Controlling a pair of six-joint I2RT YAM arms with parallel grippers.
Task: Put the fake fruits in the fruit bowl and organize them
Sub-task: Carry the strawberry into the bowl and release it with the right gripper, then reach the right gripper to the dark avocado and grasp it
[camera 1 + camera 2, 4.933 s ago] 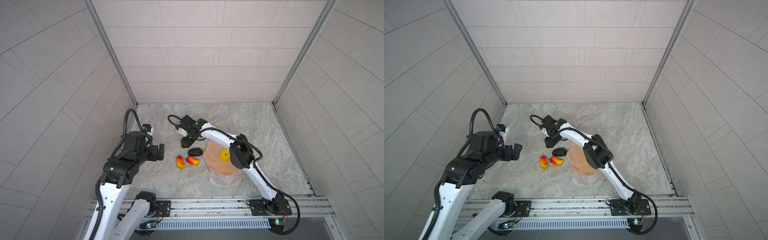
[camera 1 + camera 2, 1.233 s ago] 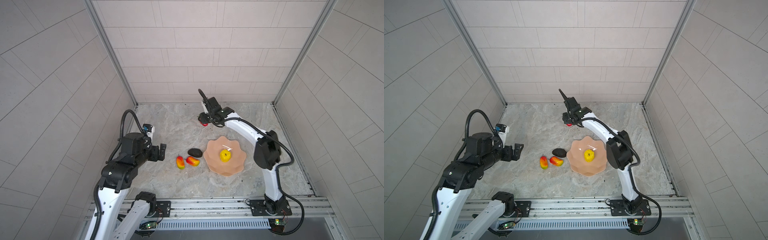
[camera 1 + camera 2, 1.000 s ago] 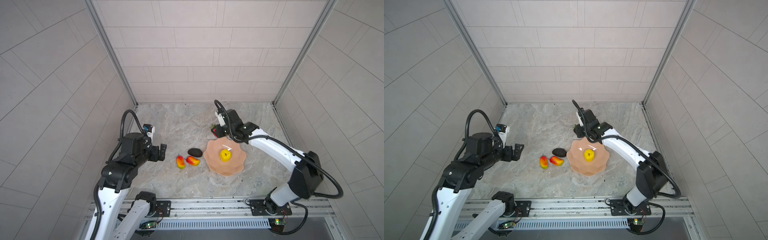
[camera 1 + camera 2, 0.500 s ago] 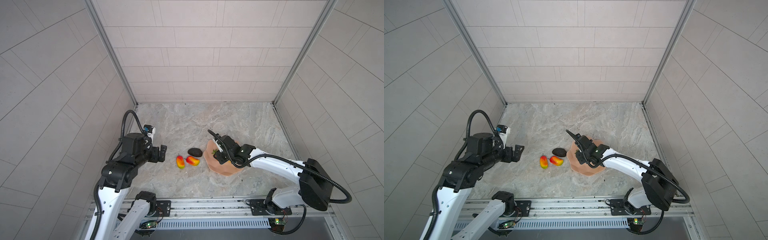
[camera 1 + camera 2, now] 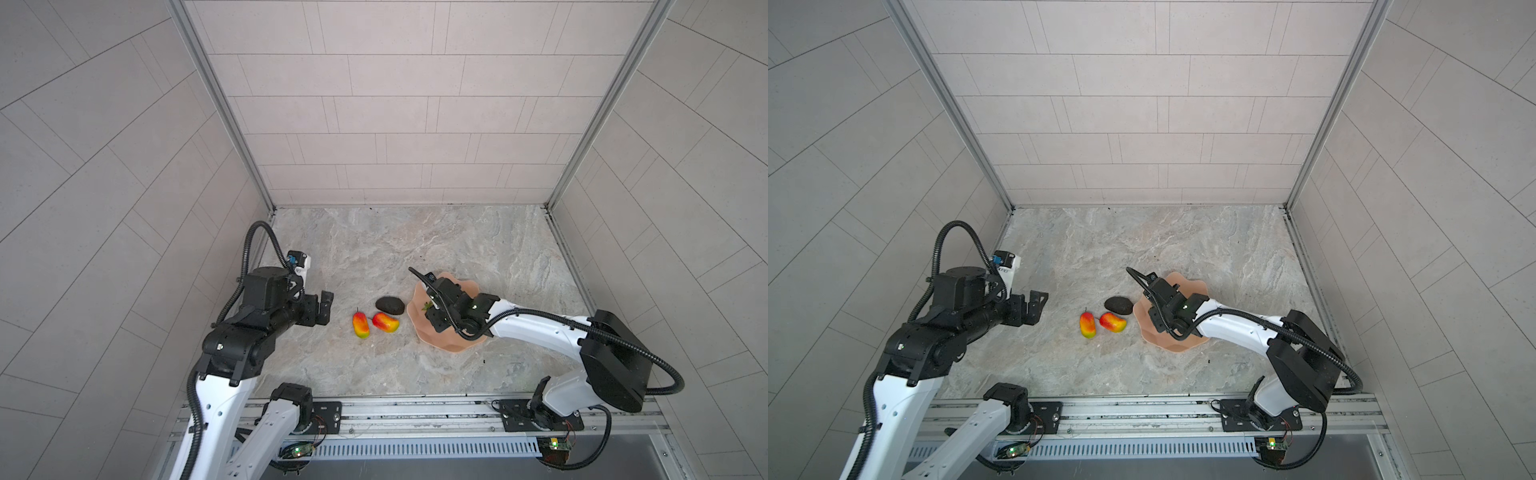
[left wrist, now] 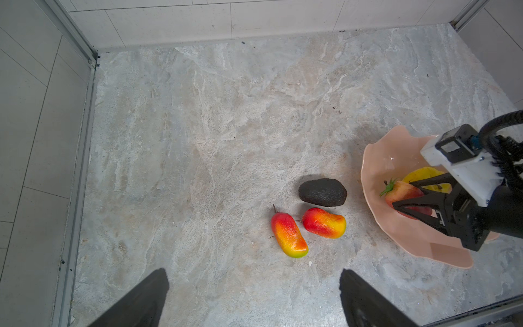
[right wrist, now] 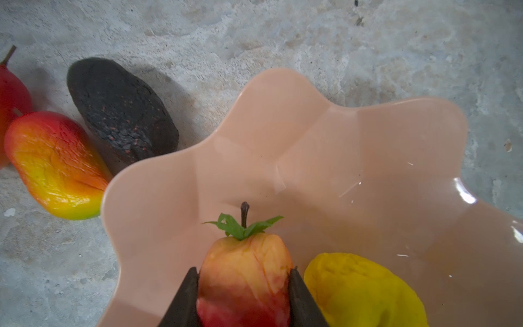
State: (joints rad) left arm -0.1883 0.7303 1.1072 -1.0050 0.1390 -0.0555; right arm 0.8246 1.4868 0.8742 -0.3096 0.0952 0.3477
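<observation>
Right gripper: the right gripper (image 7: 243, 273) is clamped on the red strawberry with green leaves (image 7: 246, 252), one black finger pressed to each flank.
Strawberry against the jaws: the fruit sits between the two fingers. Its leafy stem end pokes out past the fingertips, and its red end is hidden further back.
Strawberry's place: inside the wide glossy peach-pink bowl with a wavy rim (image 7: 325, 141), in its 9 o'clock part in a top view (image 5: 426, 306). Whether it touches the bowl's floor cannot be told.
Yellow wrinkled round fruit: the yellow wrinkled round fruit (image 7: 362, 288) lies in the bowl just beside the strawberry, with one finger between them.
Dark blackish avocado: the dark blackish avocado (image 5: 390, 305) lies on the grey marble tabletop (image 6: 198, 113), just outside the bowl's rim at 9 o'clock.
Mangoes: two red-yellow-green mangoes (image 5: 360, 325) (image 5: 385, 322) lie side by side at 7 o'clock of the avocado, close to it and outside the bowl.
Left gripper: the left gripper (image 6: 252, 271) has its jaws wide apart and holds nothing. It hovers at 9 o'clock of the mangoes, apart from them.
</observation>
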